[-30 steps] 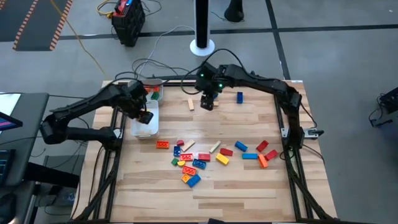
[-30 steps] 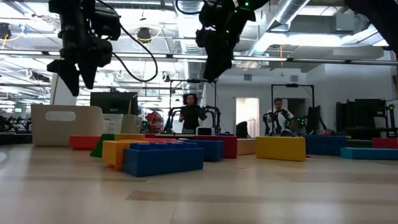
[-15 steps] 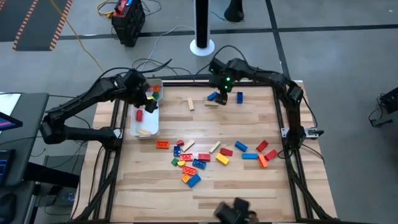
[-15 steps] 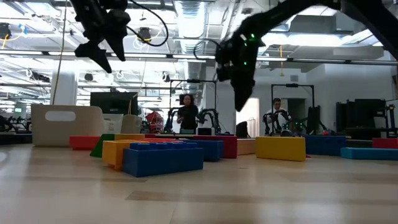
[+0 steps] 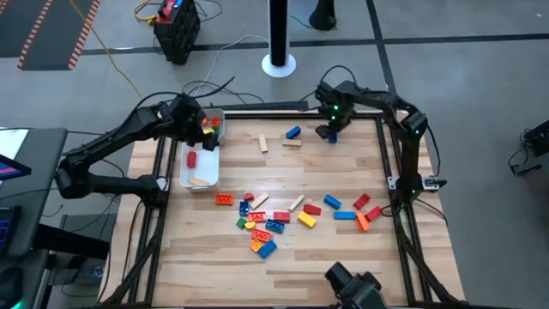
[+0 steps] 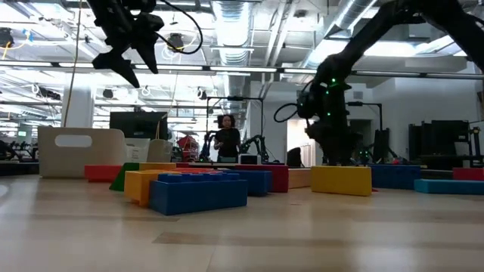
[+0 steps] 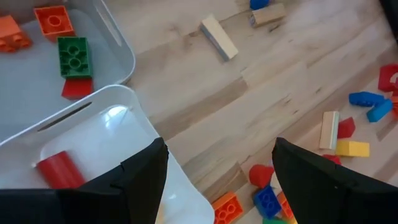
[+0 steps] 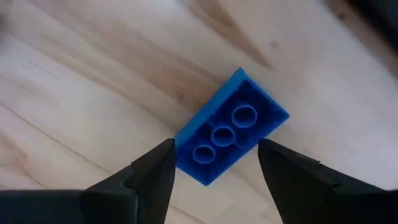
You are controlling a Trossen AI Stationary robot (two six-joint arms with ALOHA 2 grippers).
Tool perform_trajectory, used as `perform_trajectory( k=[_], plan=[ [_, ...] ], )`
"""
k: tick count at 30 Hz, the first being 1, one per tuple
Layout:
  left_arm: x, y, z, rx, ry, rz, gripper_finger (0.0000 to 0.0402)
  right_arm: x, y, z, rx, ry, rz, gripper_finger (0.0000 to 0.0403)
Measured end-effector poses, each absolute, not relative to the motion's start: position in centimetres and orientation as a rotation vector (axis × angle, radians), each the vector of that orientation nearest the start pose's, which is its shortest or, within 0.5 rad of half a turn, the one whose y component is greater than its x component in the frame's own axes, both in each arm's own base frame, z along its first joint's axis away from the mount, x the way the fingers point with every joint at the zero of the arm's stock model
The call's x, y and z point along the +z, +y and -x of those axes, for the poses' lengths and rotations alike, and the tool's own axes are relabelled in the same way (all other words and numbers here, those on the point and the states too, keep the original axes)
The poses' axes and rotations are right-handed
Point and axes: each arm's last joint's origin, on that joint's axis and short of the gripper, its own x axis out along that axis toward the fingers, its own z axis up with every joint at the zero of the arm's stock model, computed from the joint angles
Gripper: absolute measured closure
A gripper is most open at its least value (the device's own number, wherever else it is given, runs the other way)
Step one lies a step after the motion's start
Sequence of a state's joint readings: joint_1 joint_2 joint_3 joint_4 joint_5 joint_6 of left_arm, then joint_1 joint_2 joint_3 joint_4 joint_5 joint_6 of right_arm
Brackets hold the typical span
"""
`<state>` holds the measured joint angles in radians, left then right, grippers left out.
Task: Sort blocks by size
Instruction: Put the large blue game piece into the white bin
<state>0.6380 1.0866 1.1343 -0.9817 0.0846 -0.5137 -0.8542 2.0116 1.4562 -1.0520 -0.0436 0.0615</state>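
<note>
Several blocks [image 5: 274, 219] lie in a loose pile in the table's near middle. My right gripper [image 8: 216, 148] is open and low at the far right [image 5: 329, 131]. Its fingers stand on either side of a blue brick [image 8: 233, 124] that lies studs down on the wood. Another blue block [image 5: 293, 132] lies by a tan bar [image 5: 292, 142]. My left gripper [image 7: 219, 149] is open and empty above the two white trays [image 5: 206, 140]. A red brick [image 7: 59, 169] lies in the near tray [image 5: 210, 172].
The far tray [image 7: 118, 43] holds orange, green and red blocks. A tan bar [image 5: 199, 181] also lies in the near tray. A tan bar [image 5: 263, 143] lies alone on the wood. A dark object [image 5: 352, 287] shows at the near edge. People stand in the room behind.
My right gripper has gone toward the table's right edge along the far side and come down over the blue brick, leaving another blue block on the wood by the tan bar. My left gripper has risen and drawn toward the far edge. The red brick now lies in the near tray.
</note>
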Motion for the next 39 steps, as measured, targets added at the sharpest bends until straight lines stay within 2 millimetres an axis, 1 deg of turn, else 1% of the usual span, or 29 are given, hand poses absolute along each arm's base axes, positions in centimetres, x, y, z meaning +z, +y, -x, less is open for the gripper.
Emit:
perform_trajectory(
  k=[6,9,15,17,19,21,25,26,28,30,32,35,39],
  plan=[
    [33.1,11.5,-15.9,0.739,0.74,0.805,0.0127,15.7,-27.4,-24.8,-0.703,1.423,-0.77,0.0136],
    [33.1,11.5,-15.9,0.738,0.74,0.802,0.0127,15.2,-27.0,-25.2,-0.689,1.414,-0.755,0.0136],
    [33.1,11.5,-16.0,0.722,0.748,0.767,0.0127,15.0,-25.8,-26.5,-0.629,1.418,-0.687,0.0139],
    [33.2,11.6,-16.0,0.715,0.749,0.752,0.0127,15.0,-25.4,-27.1,-0.615,1.409,-0.662,0.0145],
    [33.2,11.6,-16.0,0.711,0.75,0.741,0.0127,15.0,-24.9,-27.6,-0.606,1.407,-0.644,0.0162],
    [33.2,11.6,-16.0,0.711,0.75,0.738,0.0127,15.0,-24.5,-28.1,-0.595,1.402,-0.626,0.0191],
    [33.2,11.6,-16.0,0.697,0.753,0.707,0.0127,15.0,-23.8,-28.9,-0.571,1.409,-0.575,0.0277],
    [33.3,11.6,-16.1,0.688,0.753,0.69,0.0127,15.0,-23.6,-29.0,-0.559,1.412,-0.561,0.0292],
    [33.4,11.6,-16.3,0.647,0.748,0.656,0.0127,15.1,-23.3,-29.1,-0.537,1.432,-0.548,0.029],
    [33.5,11.6,-16.5,0.6,0.742,0.613,0.0127,15.6,-23.0,-29.3,-0.5,1.466,-0.531,0.029],
    [33.6,11.5,-16.6,0.56,0.746,0.574,0.0127,16.7,-22.4,-29.7,-0.429,1.478,-0.491,0.029],
    [33.7,11.3,-16.9,0.499,0.74,0.511,0.0127,19.5,-21.1,-30.8,-0.363,1.414,-0.389,0.029],
    [33.7,11.3,-17.9,0.418,0.716,0.447,0.0127,23.9,-19.0,-32.7,-0.212,1.208,-0.271,0.029]
  ],
)
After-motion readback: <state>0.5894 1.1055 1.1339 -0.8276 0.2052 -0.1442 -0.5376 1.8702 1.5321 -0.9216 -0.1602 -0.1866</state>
